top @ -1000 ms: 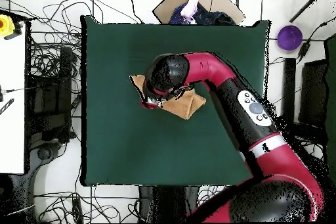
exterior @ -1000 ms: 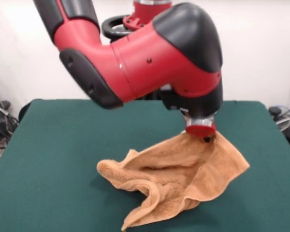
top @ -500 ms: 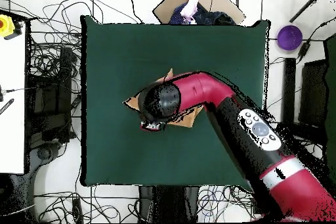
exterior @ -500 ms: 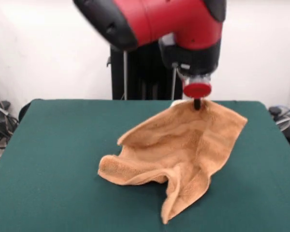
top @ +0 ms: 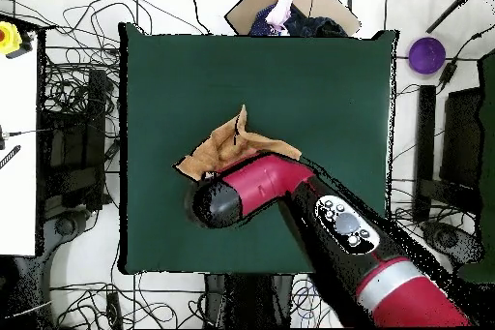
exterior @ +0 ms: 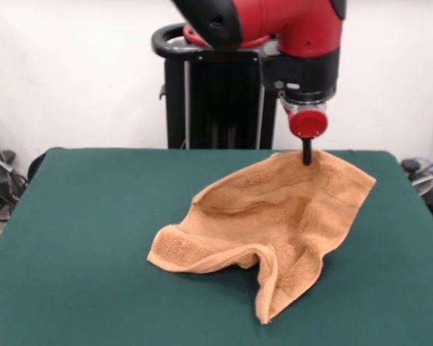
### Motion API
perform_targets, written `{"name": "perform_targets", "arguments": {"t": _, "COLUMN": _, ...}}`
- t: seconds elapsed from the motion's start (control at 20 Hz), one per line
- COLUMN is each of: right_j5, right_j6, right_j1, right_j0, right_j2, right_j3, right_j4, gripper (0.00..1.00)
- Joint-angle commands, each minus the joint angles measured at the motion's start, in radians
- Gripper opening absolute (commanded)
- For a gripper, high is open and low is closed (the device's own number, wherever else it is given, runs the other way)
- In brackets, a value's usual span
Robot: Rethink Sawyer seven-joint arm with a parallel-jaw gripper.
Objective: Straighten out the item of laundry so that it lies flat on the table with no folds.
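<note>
Green table; rumpled towel edge held in gripper tips

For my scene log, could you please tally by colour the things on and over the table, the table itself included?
Orange-tan: 1, the towel
Dark green: 1, the table
Red and black: 1, the arm with its hand
Total: 3

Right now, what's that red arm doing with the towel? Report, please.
Gripper at the towel's far edge; it is shut, holding the edge up. Towel bunched, one fold standing up, not flat on the table. Nothing else in the way.
</note>
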Motion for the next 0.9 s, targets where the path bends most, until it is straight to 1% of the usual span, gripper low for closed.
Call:
{"name": "perform_targets", "arguments": {"t": 0.05, "right_j5": -0.171, "right_j6": 0.407, "right_j1": 0.009, "right_j0": 0.114, "right_j2": -0.209, "right_j3": 0.083, "right_j4": -0.063, "gripper": 0.00}}
{"name": "perform_targets", "arguments": {"t": 0.25, "right_j5": -0.230, "right_j6": 0.436, "right_j1": 0.019, "right_j0": 0.173, "right_j2": -0.281, "right_j3": 0.079, "right_j4": -0.064, "gripper": 0.00}}
{"name": "perform_targets", "arguments": {"t": 0.5, "right_j5": -0.210, "right_j6": 0.476, "right_j1": -0.012, "right_j0": 0.227, "right_j2": -0.354, "right_j3": 0.103, "right_j4": -0.032, "gripper": 0.00}}
{"name": "perform_targets", "arguments": {"t": 0.65, "right_j5": -0.196, "right_j6": 0.498, "right_j1": -0.014, "right_j0": 0.270, "right_j2": -0.402, "right_j3": 0.101, "right_j4": -0.030, "gripper": 0.00}}
{"name": "perform_targets", "arguments": {"t": 0.9, "right_j5": -0.302, "right_j6": 0.573, "right_j1": 0.040, "right_j0": 0.349, "right_j2": -0.516, "right_j3": 0.099, "right_j4": -0.041, "gripper": 0.00}}
